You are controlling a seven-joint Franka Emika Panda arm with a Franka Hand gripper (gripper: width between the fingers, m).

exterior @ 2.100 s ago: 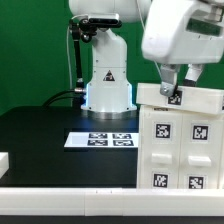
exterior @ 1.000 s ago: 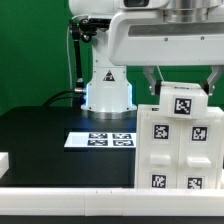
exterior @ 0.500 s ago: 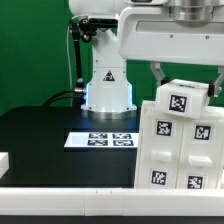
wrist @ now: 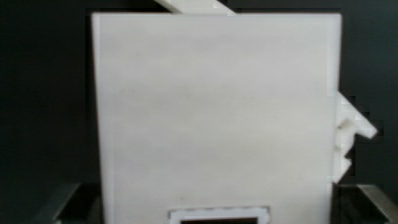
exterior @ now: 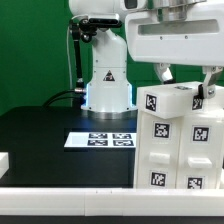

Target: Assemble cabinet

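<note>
The cabinet [exterior: 180,150] is a large white box with square tags, standing at the exterior view's right. Its upper part [exterior: 175,100] is tilted and also carries tags. My gripper [exterior: 188,84] reaches down from above, with one finger [exterior: 165,73] on each side of that upper part, closed against it. In the wrist view a plain white face of the cabinet [wrist: 214,100] fills most of the picture. The dark fingers [wrist: 64,205] show at both of its sides, with my gripper [wrist: 214,206] centred on it. What lies behind the cabinet is hidden.
The marker board [exterior: 100,140] lies flat on the black table before the robot base [exterior: 107,85]. A small white part [exterior: 4,160] shows at the exterior view's left edge. A white rail [exterior: 60,200] runs along the front. A green wall stands behind.
My gripper has turned about its axis and shifted toward the exterior view's right. The cabinet's upper part has turned with it, and its tag now faces more to the left.
</note>
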